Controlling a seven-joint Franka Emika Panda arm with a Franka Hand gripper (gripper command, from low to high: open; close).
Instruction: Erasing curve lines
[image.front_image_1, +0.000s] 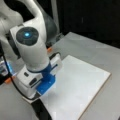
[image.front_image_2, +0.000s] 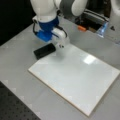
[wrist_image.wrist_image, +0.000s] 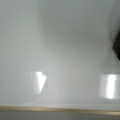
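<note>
- Wrist view, nearest: you look down onto the glossy white board (wrist_image.wrist_image: 62, 37). Its tan wooden edge (wrist_image.wrist_image: 60, 109) runs along the bottom of the view, and two bright glare patches lie just above that edge.
- Curve lines (wrist_image.wrist_image: 41, 98): the only candidate is a thin, faint arc beside the left glare patch, close to the tan edge. Neither front view shows any stroke on the board, so you cannot judge from them how much has already been wiped.
- Dark shape (wrist_image.wrist_image: 116, 46) at the wrist view's right: it is probably part of the eraser, though this cannot be confirmed.
- Gripper (image.front_image_2: 55, 42): it hangs low over the board's corner at a front view's upper left, under a blue mount (image.front_image_2: 46, 31) and a white wrist camera housing (image.front_image_2: 61, 40). The jaws are hidden beneath the mount, so you cannot tell whether they are clenched or released.
- Black block eraser (image.front_image_2: 44, 50): it sits directly below the gripper, at or just off the board's corner. Whether it is grasped cannot be told. In a front view it appears as a dark mass (image.front_image_1: 41, 110) under the gripper (image.front_image_1: 42, 96).
- Good practice for this step: hold the eraser's face flat on the surface with even pressure, cover the whole faint arc, and stay inside the tan edge so the block does not catch on it. The glare can hide leftover ink, so check from more than one view.
- Farther: the board rests on a grey table (image.front_image_2: 15, 50), and an orange item (image.front_image_2: 81, 28) lies well apart behind the arm.
</note>
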